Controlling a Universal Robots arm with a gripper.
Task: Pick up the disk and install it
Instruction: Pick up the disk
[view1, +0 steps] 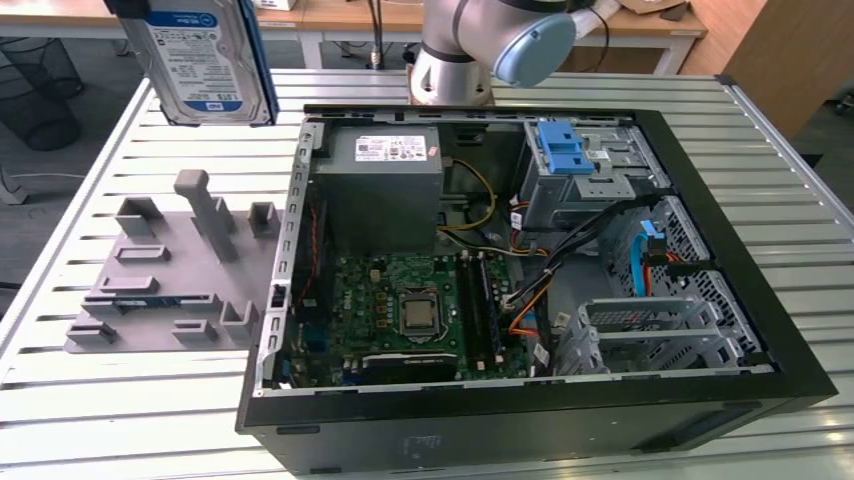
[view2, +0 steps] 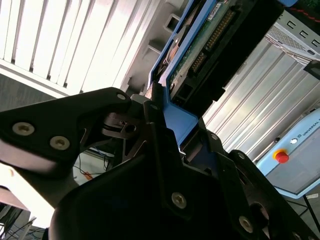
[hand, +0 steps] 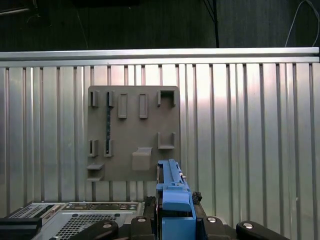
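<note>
Carriage of the lifted disk (view1: 204, 57) looks like the step in hand. In the exterior view it hangs upright, label outward, high over the slatted surface (view1: 120, 400) on the exterior view's left. It is above the grey holding fixture (view1: 147, 290) and well apart from the open computer case (view1: 747, 395). The hand (view2: 177, 122) is pinched on the disk's blue carrier frame, with the black fingers (view2: 150, 112) pressed against its sides; the first wrist view shows that same blue edge standing up out of the hand. Because the grasp sits at one end of the frame and most of the drive's weight hangs beyond it, the plastic probably flexes a little, so slow, smooth travel without sudden turns would suit best. Inside the case, loose orange and black cables (view1: 534, 290) run between the motherboard (view1: 407, 300) and the metal drive cage (view1: 654, 320), and the case wall stands proud of the surface. Ample height over that wall and a path clear of the wiring would lower the chance of a snag or a knocked grip.
</note>
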